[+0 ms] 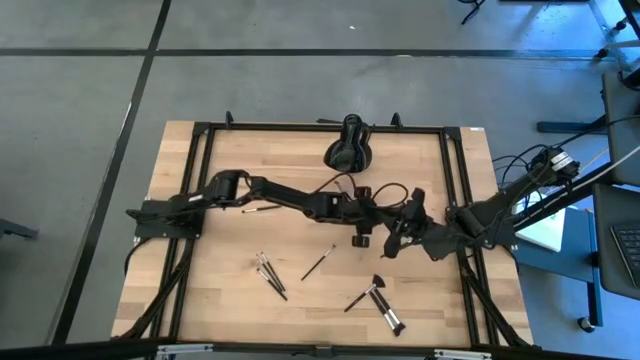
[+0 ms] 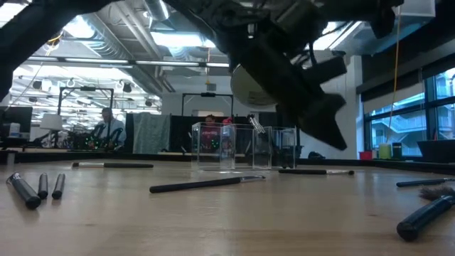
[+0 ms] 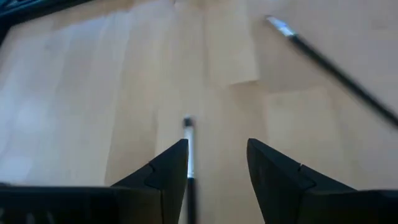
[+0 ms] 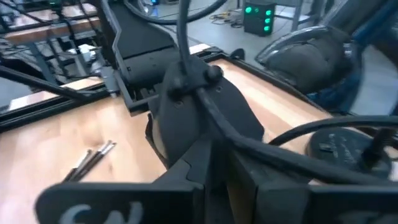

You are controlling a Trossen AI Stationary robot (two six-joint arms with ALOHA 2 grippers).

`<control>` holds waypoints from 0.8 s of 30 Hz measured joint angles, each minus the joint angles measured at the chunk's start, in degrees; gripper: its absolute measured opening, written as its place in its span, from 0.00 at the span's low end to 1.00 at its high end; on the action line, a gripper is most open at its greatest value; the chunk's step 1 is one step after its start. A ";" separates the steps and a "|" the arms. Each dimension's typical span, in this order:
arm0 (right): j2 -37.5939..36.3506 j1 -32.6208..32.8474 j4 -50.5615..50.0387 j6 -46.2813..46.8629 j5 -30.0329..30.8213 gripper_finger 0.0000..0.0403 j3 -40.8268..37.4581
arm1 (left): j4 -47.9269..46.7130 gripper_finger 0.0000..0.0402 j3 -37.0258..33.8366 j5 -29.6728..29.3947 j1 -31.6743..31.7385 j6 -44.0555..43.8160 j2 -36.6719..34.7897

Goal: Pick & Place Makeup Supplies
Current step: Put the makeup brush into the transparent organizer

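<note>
Near the centre of the high view, the left gripper (image 1: 362, 222) reaches in from the left and the right gripper (image 1: 398, 232) from the right, the two almost touching over the wooden table (image 1: 220, 290). Makeup brushes lie scattered below them in the frame — a cluster of three (image 1: 270, 274) at lower left, a single brush (image 1: 319, 262) in the middle, two more (image 1: 376, 303) at lower right.

Only the low view shows the clear organiser tray (image 2: 245, 146) standing behind the arms; overhead it is hidden. The black rounded object (image 1: 349, 145) sits at the table's top edge.

From the left wrist view, the fingers (image 3: 278, 177) stand apart, released, and a thin brush (image 3: 189, 163) lies on the table between them, just beside one fingertip. Another brush (image 3: 336, 70) runs across the upper right. For the right gripper I cannot tell — its wrist view is blocked by the other arm.
</note>
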 joint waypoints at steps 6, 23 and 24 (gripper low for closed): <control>-0.02 0.38 -4.23 4.46 1.56 0.10 0.00 | -1.45 0.40 0.86 -0.34 1.76 -0.45 1.19; -0.02 0.60 -3.79 5.72 0.82 0.10 0.00 | -7.58 0.35 0.91 4.03 1.78 -2.48 2.58; -0.02 0.79 -3.63 5.72 0.82 0.10 0.00 | -7.58 0.34 0.96 3.85 1.75 -2.75 2.68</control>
